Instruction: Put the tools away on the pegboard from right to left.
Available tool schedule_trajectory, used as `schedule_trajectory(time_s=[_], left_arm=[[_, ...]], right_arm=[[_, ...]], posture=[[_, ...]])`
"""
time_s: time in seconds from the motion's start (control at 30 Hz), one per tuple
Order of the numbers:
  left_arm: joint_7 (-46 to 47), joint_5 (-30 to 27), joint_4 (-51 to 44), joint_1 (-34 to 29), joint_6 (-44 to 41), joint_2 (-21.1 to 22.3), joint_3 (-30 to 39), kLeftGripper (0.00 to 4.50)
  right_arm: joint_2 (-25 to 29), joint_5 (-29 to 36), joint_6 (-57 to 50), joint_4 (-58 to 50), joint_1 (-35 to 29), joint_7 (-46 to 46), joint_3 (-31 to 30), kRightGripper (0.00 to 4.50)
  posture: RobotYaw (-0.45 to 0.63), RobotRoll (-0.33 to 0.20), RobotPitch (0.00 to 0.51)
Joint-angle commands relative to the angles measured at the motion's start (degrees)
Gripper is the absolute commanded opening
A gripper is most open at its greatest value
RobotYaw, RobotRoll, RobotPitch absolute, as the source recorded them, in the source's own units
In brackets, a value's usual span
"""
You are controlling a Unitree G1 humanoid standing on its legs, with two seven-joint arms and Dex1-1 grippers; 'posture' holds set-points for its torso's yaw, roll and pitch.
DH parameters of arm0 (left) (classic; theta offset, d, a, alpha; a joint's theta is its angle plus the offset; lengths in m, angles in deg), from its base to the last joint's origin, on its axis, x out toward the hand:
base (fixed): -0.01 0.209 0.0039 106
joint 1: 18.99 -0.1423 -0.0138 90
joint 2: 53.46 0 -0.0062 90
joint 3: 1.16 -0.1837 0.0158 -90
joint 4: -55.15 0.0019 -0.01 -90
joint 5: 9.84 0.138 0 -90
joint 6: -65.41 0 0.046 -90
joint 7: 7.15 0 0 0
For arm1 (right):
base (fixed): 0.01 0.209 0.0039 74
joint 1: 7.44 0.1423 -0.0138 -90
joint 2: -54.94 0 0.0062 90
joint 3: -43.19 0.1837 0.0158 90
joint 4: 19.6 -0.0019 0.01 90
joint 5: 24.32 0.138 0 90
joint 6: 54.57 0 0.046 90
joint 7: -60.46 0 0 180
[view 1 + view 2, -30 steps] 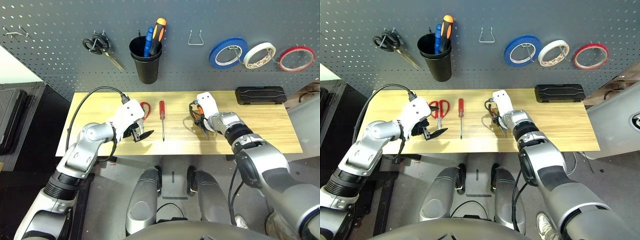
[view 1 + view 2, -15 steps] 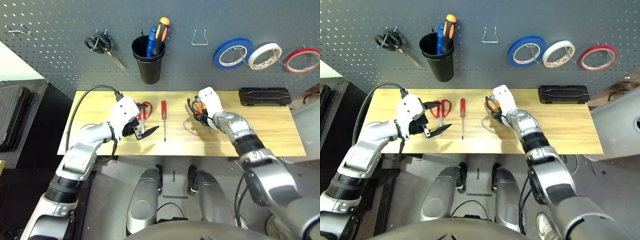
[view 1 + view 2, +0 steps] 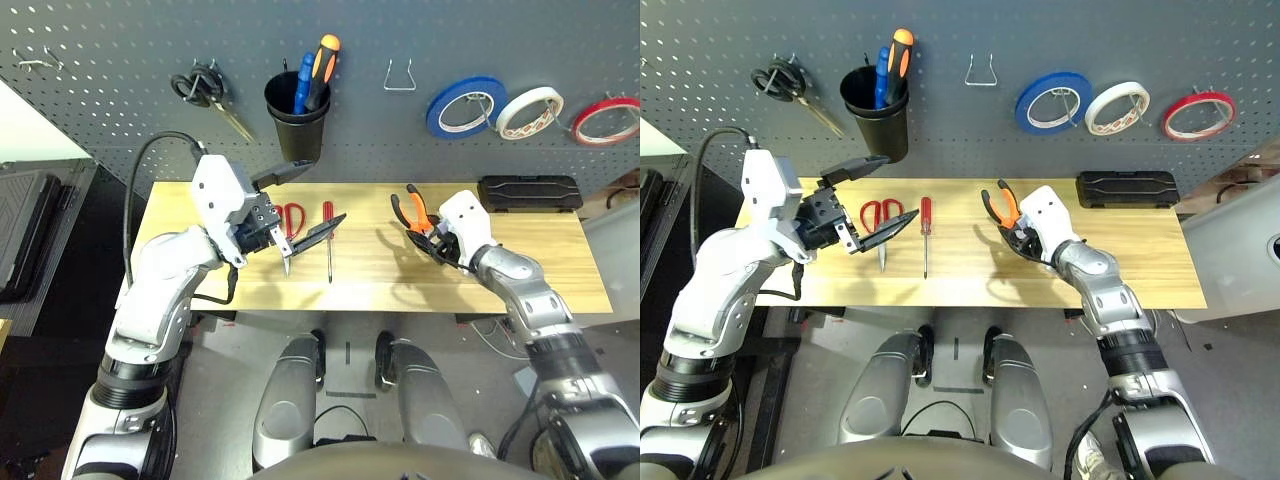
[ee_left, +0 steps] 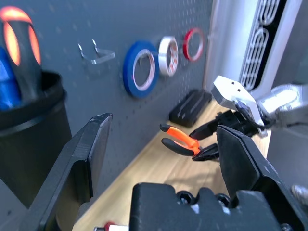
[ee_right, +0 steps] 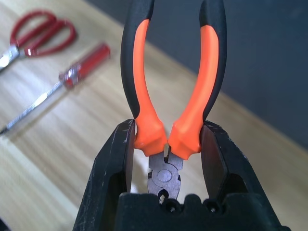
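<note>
pliers [image 5: 168,91]: orange-and-black handles, lifted off the bench at centre right of the head view
right gripper [image 5: 166,163]: fingers clamped on the pliers near the pivot, handles pointing away from it
wire hook [image 3: 399,75]: bare, upper centre on the pegboard [image 3: 120,110], up and left of the pliers
left gripper [image 3: 300,200]: fingers wide apart, empty, above the red-handled scissors [image 3: 289,228]
nearer arm: left, judged
</note>
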Motion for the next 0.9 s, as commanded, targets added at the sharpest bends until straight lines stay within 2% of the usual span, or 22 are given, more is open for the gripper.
schedule_trajectory(time_s=[0.03,0.27,0.53,0.73,0.9], left_arm=[[2.41,-3.51,-2.85,1.45,-2.96,-0.72,1.29,4.50],[4.46,-7.20,-2.17,4.87,-5.19,-0.69,3.66,4.50],[3.13,-7.85,0.49,6.28,-4.43,-0.06,4.12,4.50],[2.15,-7.76,1.98,6.87,-3.73,-0.11,3.61,4.50],[1.25,-7.14,3.31,7.12,-2.98,-0.51,2.67,4.50]], right_arm=[[0.90,2.26,1.63,-5.39,-1.07,-0.51,2.10,2.09],[1.24,4.49,-2.07,-15.93,2.10,1.75,3.73,2.09],[1.31,6.57,-5.33,-26.47,7.87,5.38,5.63,2.09],[-0.03,5.64,-5.21,-26.42,14.83,10.05,6.47,2.09],[-1.80,3.97,-1.86,-19.86,23.30,12.73,5.56,2.09]], posture=[[0.23,0.000,0.223],[0.22,0.000,0.215],[0.17,0.000,0.200],[0.15,0.000,0.195],[0.14,0.000,0.196]])
